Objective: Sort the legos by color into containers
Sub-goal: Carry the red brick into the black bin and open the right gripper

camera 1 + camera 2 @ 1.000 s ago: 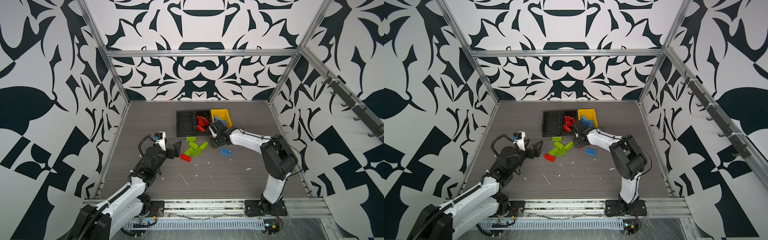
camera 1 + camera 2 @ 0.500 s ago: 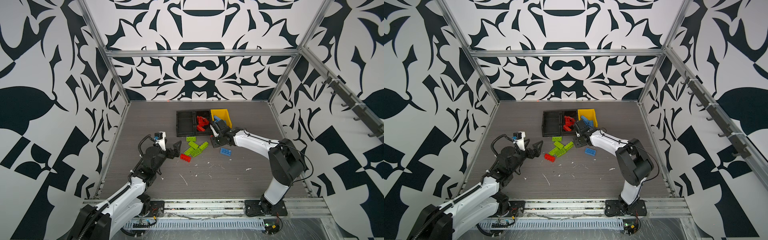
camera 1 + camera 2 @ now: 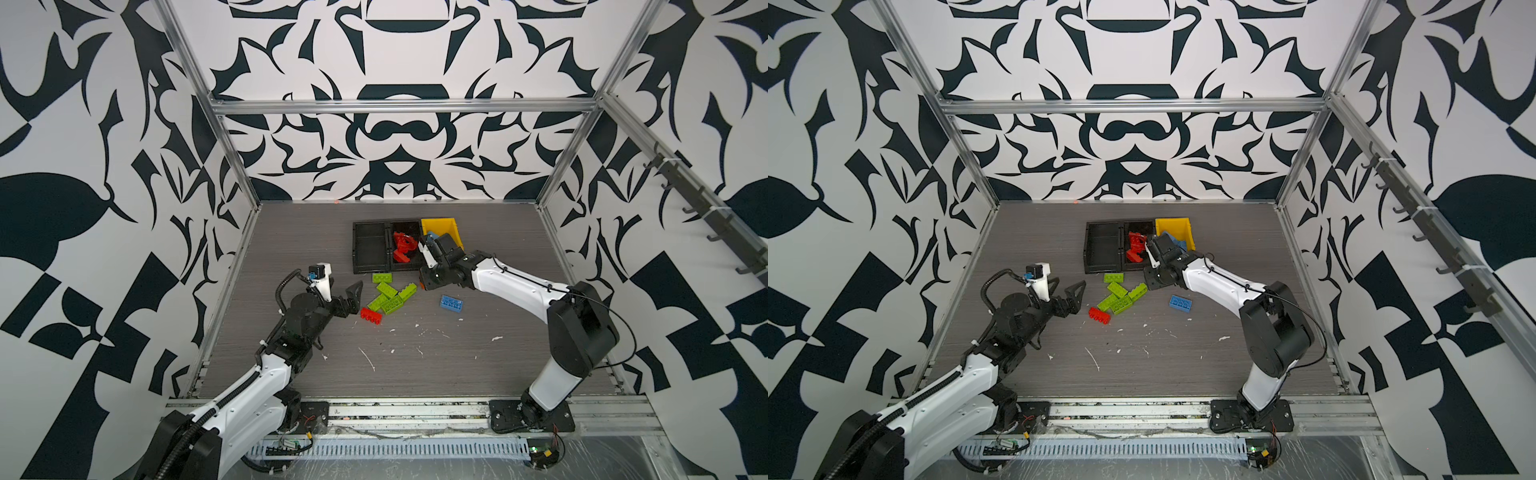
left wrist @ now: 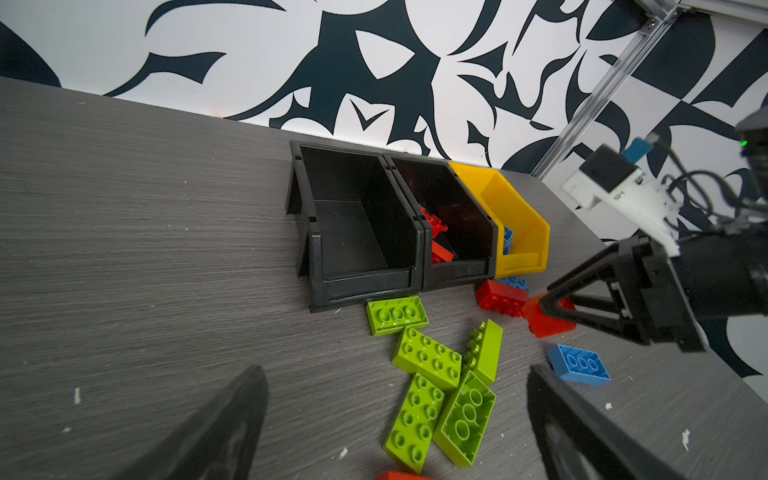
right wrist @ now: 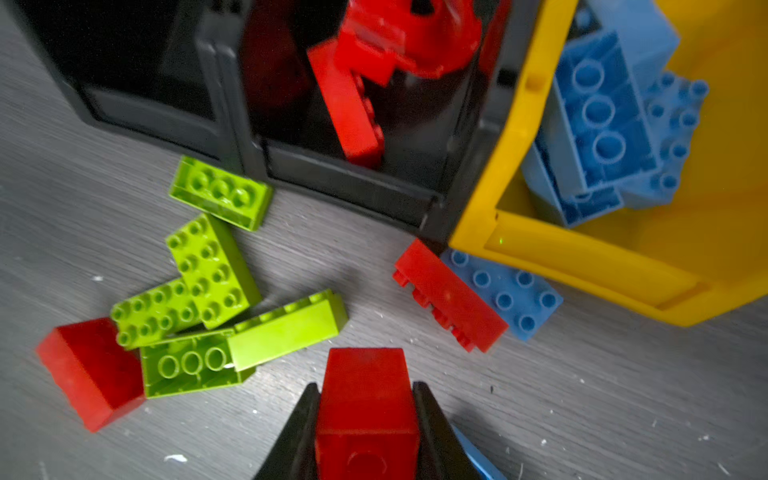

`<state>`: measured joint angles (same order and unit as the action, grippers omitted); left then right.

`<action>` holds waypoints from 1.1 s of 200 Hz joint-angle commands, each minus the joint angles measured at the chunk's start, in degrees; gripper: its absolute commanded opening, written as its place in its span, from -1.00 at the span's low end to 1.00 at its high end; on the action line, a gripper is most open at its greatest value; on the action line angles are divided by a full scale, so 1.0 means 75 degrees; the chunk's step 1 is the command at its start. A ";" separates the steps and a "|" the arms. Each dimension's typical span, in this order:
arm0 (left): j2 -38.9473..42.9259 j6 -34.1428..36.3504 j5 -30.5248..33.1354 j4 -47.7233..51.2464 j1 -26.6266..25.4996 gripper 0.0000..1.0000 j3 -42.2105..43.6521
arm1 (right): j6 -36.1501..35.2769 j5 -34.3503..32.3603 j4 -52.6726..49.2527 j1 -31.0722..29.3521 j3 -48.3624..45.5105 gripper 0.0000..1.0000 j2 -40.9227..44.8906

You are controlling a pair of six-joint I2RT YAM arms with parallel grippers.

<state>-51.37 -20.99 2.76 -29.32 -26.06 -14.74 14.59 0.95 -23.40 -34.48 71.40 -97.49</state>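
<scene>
- Grey wood-grain tabletop (image 3: 478, 374): three bins stand in a touching row toward its 12 o'clock edge in both top views.
- Black bin (image 3: 371, 253), at the 9 o'clock end of the row: only its bare black floor shows.
- Middle black bin (image 4: 457, 270): red pieces (image 3: 402, 246) are piled inside, one of them a half-round arch.
- Yellow bin (image 5: 582, 266), at the 3 o'clock end and turned slightly askew: light blue bricks (image 5: 598, 116) are heaped inside.
- Left claw (image 4: 397, 370): spread wide, gripping nothing, at 8 o'clock of the green bricks.
- Right claw (image 5: 365, 388): clamped on a red brick (image 5: 365, 440), at 6 o'clock of the seam between the middle and yellow bins.
- Five lime green bricks (image 3: 387, 289): a loose cluster on the tabletop at 6 o'clock of the two black bins.
- Loose red brick (image 3: 371, 315): touching that cluster at its 7 o'clock.
- Tipped red brick (image 5: 451, 295) and studded light blue brick (image 5: 507, 291): side by side, touching, at the yellow bin's front lip.
- Lone light blue brick (image 3: 451, 302): at 3 o'clock of the green cluster, apart from it.
</scene>
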 commanded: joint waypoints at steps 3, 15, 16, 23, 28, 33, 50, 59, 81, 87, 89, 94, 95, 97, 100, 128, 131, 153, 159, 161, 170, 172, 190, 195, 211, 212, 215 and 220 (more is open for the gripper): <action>0.0065 0.0009 0.0040 -0.0028 -0.0021 0.99 -0.0039 | -0.0287 0.0252 0.0016 0.0104 0.1103 -0.31 -0.0049; 0.0065 0.0007 0.0035 -0.0018 -0.0029 0.99 -0.0043 | -0.0361 0.0303 0.0077 0.0191 0.1478 -0.31 -0.0279; 0.0065 0.0009 0.0038 -0.0017 -0.0029 0.99 -0.0041 | -0.0368 0.0311 0.0075 0.0203 0.1493 -0.31 -0.0296; 0.0053 0.0009 0.0041 -0.0020 -0.0028 0.99 -0.0041 | -0.0390 0.0372 0.0073 0.0268 0.1760 -0.31 -0.0466; 0.0044 0.0016 0.0037 -0.0024 -0.0029 0.99 -0.0048 | -0.0389 0.0408 0.0073 0.0322 0.1941 -0.32 -0.0610; 0.0033 0.0015 0.0037 -0.0028 -0.0027 0.99 -0.0039 | -0.0380 0.0418 0.0092 0.0372 0.2097 -0.32 -0.0717; 0.0006 0.0035 0.0072 -0.0029 -0.0029 0.99 -0.0038 | -0.0398 0.0457 0.0178 0.0479 0.2595 -0.32 -0.1102; 0.0006 0.0042 0.0086 -0.0031 -0.0026 0.99 -0.0038 | -0.0449 0.0470 0.0147 0.0525 0.2929 -0.32 -0.1349; 0.0046 0.0055 0.0095 -0.0030 -0.0028 0.99 -0.0027 | -0.0624 0.0324 -0.0084 0.0649 0.3787 -0.32 -0.2049; 0.0052 0.0053 0.0098 -0.0018 -0.0028 0.99 -0.0026 | -0.0680 0.0225 -0.0166 0.0674 0.3983 -0.32 -0.2234; 0.0062 0.0056 0.0105 -0.0020 -0.0029 0.99 -0.0026 | -0.0697 0.0190 -0.0171 0.0681 0.4046 -0.32 -0.2288; 0.0084 0.0055 0.0106 -0.0019 -0.0029 0.99 -0.0018 | -0.0725 0.0147 -0.0201 0.0712 0.4179 -0.31 -0.2415; 0.0081 0.0056 0.0106 -0.0023 -0.0023 0.99 -0.0013 | -0.0731 0.0145 -0.0199 0.0715 0.4197 -0.31 -0.2437; 0.0086 0.0063 0.0120 -0.0021 -0.0027 0.99 -0.0014 | -0.0737 0.0137 -0.0194 0.0735 0.4240 -0.30 -0.2482; 0.0098 0.0062 0.0120 -0.0007 -0.0028 0.99 -0.0010 | -0.0732 0.0132 -0.0177 0.0750 0.4291 -0.29 -0.2552; 0.0160 0.0064 0.0150 0.0006 -0.0028 0.99 0.0009 | -0.0656 0.0131 -0.0056 0.0923 0.4694 -0.29 -0.3026; 0.0160 0.0068 0.0155 0.0005 -0.0023 1.00 0.0009 | -0.0656 0.0122 -0.0049 0.0937 0.4726 -0.28 -0.3077; 0.0118 0.0055 0.0140 -0.0011 -0.0028 0.99 -0.0012 | -0.0635 0.0066 -0.0079 0.0953 0.4971 -0.26 -0.3351; 0.0101 0.0051 0.0128 -0.0023 -0.0029 0.99 -0.0015 | -0.0627 0.0083 -0.0085 0.0967 0.5032 -0.25 -0.3419; 0.0091 0.0041 0.0127 -0.0024 -0.0029 0.99 -0.0006 | -0.0625 0.0084 -0.0090 0.0959 0.5040 -0.24 -0.3437; 0.0061 0.0032 0.0097 -0.0029 -0.0028 1.00 -0.0022 | -0.0616 0.0130 -0.0114 0.0964 0.5116 -0.22 -0.3519; 0.0055 0.0024 0.0093 -0.0031 -0.0028 0.99 -0.0020 | -0.0611 0.0125 -0.0120 0.0964 0.5129 -0.21 -0.3538; 0.0024 0.0031 0.0041 -0.0021 -0.0028 0.99 -0.0046 | -0.0587 0.0132 -0.0175 0.0965 0.5251 -0.06 -0.3636; 0.0040 0.0045 0.0040 -0.0024 -0.0029 0.99 -0.0038 | -0.0576 0.0140 -0.0177 0.0964 0.5267 -0.02 -0.3641; 0.0087 0.0043 0.0077 0.0000 -0.0029 0.99 -0.0029 | -0.0551 0.0154 -0.0228 0.0964 0.5315 0.07 -0.3569; 0.0087 0.0038 0.0077 -0.0002 -0.0029 0.99 -0.0034 | -0.0545 0.0154 -0.0230 0.0964 0.5316 0.07 -0.3564; 0.0094 0.0044 0.0091 -0.0003 -0.0029 0.99 -0.0029 | -0.0550 0.0165 -0.0237 0.0956 0.5322 0.09 -0.3535; 0.0109 0.0044 0.0099 -0.0007 -0.0027 0.99 -0.0021 | -0.0551 0.0183 -0.0282 0.0954 0.5317 0.11 -0.3489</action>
<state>-51.11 -20.99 3.25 -29.30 -26.06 -14.74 10.39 2.33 -24.64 -27.09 108.62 -126.26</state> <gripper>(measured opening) 0.996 0.533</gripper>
